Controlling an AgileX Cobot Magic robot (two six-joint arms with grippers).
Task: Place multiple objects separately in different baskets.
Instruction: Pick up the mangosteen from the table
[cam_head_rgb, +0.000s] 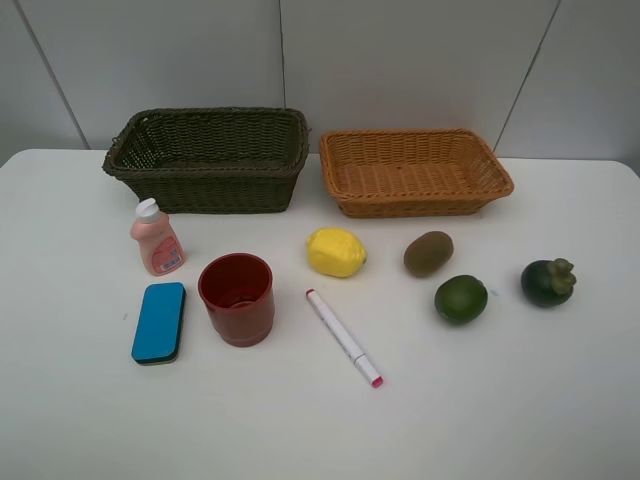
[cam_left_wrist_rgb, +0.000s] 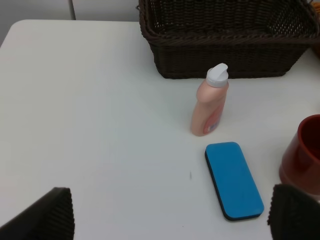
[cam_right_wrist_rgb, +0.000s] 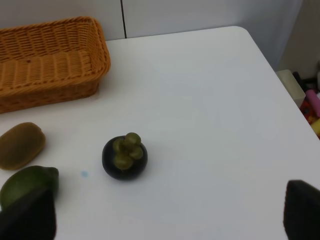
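- Landmark for these notes: the red cup (cam_head_rgb: 240, 318), standing upright and mouth up on the white worktop (cam_head_rgb: 500, 410).
- My left pincer (cam_left_wrist_rgb: 170, 216) is spread wide with nothing between its tips. It hangs over the worktop on the near left of the cup.
- My right pincer (cam_right_wrist_rgb: 165, 216) is likewise spread and carries nothing, well to the right of the cup over the fruit.
- The blue eraser (cam_head_rgb: 159, 321) lies flat just left of the cup. The pink bottle (cam_head_rgb: 157, 240) stands upright behind and left of it.
- The white marker (cam_head_rgb: 343, 337) lies slantwise just right of the cup.
- The lemon (cam_head_rgb: 335, 251) sits right of the cup and a little further back.
- Further right come the kiwi (cam_head_rgb: 428, 253), the lime (cam_head_rgb: 460, 298) and, furthest, the mangosteen (cam_head_rgb: 547, 282).
- No two items touch. I judge they are spaced so each can be pinched singly.
- The dark basket (cam_head_rgb: 205, 185) sits behind the cup and the orange basket (cam_head_rgb: 415, 205) behind and right. Both are open-topped, and nothing shows inside either.
- Judgement: the sort has not begun. The household things lie on the dark basket's side and the fruit on the orange one's, probably one group per arm.
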